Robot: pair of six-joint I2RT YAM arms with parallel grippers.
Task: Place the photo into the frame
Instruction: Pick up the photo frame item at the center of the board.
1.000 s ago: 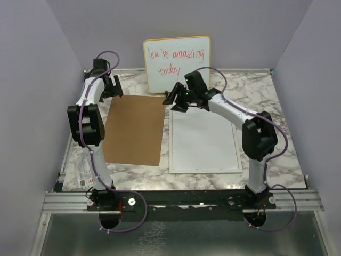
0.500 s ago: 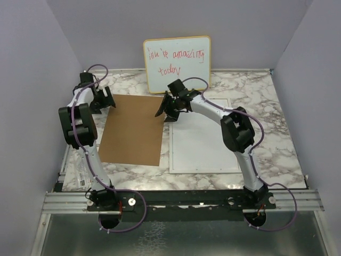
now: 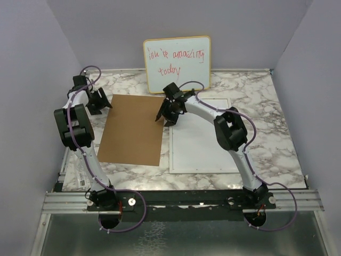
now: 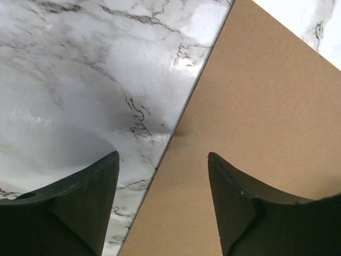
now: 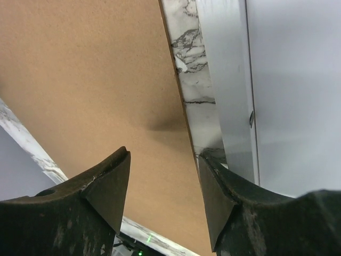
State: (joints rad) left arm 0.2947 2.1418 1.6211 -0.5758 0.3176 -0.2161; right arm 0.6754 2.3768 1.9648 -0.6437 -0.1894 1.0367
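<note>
Both arms have come down since a second ago: your right gripper has dropped lower over the right edge of the board, by the frame's far-left corner, and your left gripper has dropped lower at the board's left edge while narrowing a little. Each pair of fingers stands well apart with nothing between them. In the wrist views each straddles a board edge, one finger over brown and one over the marble table; you cannot tell whether the tips touch it. The frame lies flat on the right side of the table, just beside the board and in front of the whiteboard. Its inside shows plain white, so you cannot tell from here whether the photo is already lying in it, back up, or is somewhere hidden. Expect the photo to be light, limp and easy to crease, so lift it by an edge or corner instead of pinching its middle. The frame is likely rigid with a slick, breakable pane, so hold it by the rim only. Your left arm runs up the table's left side, elbow raised and wrist turned inward. Your right arm reaches diagonally across the frame's far-left corner, elbow high and gripper angled down at the board.
</note>
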